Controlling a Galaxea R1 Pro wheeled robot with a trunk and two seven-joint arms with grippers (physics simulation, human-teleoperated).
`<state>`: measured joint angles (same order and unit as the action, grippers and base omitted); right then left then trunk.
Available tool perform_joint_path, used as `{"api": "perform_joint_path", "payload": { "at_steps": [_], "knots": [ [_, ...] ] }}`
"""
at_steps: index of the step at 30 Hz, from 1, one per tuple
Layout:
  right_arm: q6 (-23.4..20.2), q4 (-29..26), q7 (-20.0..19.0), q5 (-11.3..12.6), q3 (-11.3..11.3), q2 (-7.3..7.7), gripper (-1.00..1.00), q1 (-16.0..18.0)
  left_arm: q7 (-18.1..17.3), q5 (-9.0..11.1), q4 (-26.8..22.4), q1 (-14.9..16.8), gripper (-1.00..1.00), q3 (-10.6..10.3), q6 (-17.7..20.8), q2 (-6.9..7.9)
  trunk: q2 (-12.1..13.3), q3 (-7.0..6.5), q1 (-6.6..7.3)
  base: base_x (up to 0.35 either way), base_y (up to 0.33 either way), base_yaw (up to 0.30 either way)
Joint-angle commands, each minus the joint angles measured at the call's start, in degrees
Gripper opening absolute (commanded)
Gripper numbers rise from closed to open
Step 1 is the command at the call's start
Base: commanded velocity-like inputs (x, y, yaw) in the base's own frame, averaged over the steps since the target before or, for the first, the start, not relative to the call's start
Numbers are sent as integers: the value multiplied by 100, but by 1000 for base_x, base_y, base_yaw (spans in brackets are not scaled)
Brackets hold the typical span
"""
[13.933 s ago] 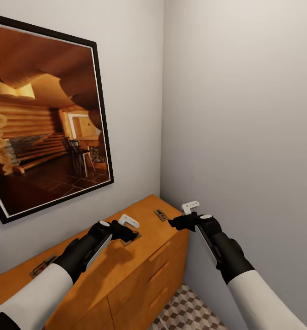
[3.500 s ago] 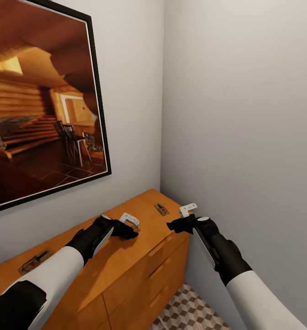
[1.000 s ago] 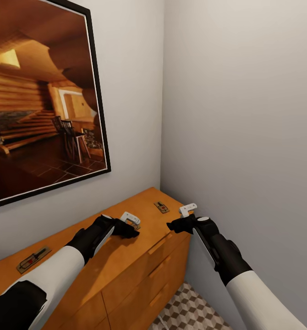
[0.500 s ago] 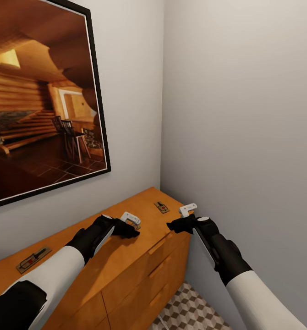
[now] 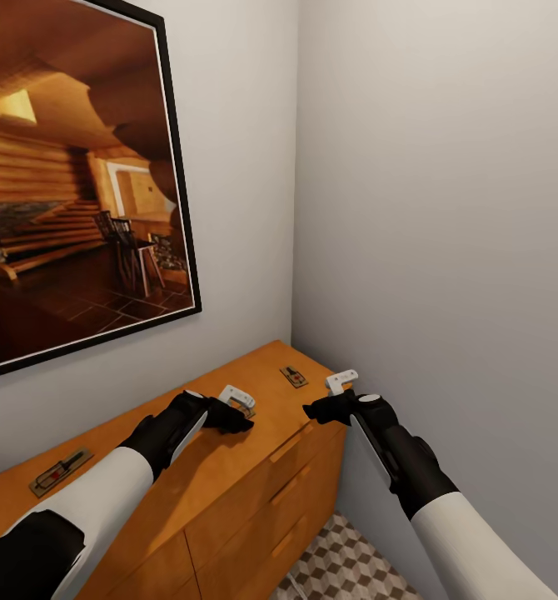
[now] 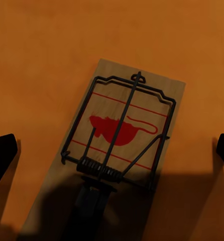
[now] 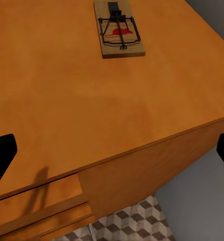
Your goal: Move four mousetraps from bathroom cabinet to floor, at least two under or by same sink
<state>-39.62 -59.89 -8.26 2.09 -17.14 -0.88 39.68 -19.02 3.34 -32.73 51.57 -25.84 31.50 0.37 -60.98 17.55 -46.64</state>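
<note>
Head view shows a wooden cabinet (image 5: 254, 467) in the corner of a room with grey walls. A big framed picture (image 5: 71, 183) of a log cabin hangs on the wall above it. Three mousetraps lie flat on the cabinet top. One mousetrap (image 5: 58, 472) is far over on the left side. A second mousetrap (image 5: 293, 377) sits near the corner. The third mousetrap (image 5: 246, 409) lies right under the left gripper (image 5: 236, 402).

The left gripper hovers just above that trap. In the left wrist view, the trap (image 6: 121, 145) sits between the two dark fingertips (image 6: 2, 153), which are spread wide and not touching it. It has a black wire bar and a red mouse shape.

The right gripper (image 5: 339, 383) hangs over the cabinet's right end, near the wall. Its fingers (image 7: 1, 153) are spread wide too and hold nothing. In the right wrist view, the corner trap (image 7: 118, 29) lies well ahead on the top. A bit of the cube-patterned floor (image 5: 346, 567) peeks out below.
</note>
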Motion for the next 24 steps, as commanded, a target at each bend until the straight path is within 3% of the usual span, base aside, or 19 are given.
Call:
{"api": "perform_joint_path", "payload": {
  "at_steps": [1,3,4,24],
  "knots": [
    [-28,-5,-1,20,0,0,100,4,10,-51,67,2,100,-28,23,6,-4,9,-1,0,0,0],
    [-28,-5,-1,20,0,0,100,4,11,-52,66,2,100,-26,23,6,-4,9,-1,0,0,0],
    [-28,-5,-1,20,0,0,100,4,11,-52,67,2,-100,-26,23,6,-4,9,-1,0,0,0],
    [-28,-7,-1,20,0,2,100,4,14,-53,70,2,-100,-23,23,0,-4,9,-1,0,0,0]
  ]
}}
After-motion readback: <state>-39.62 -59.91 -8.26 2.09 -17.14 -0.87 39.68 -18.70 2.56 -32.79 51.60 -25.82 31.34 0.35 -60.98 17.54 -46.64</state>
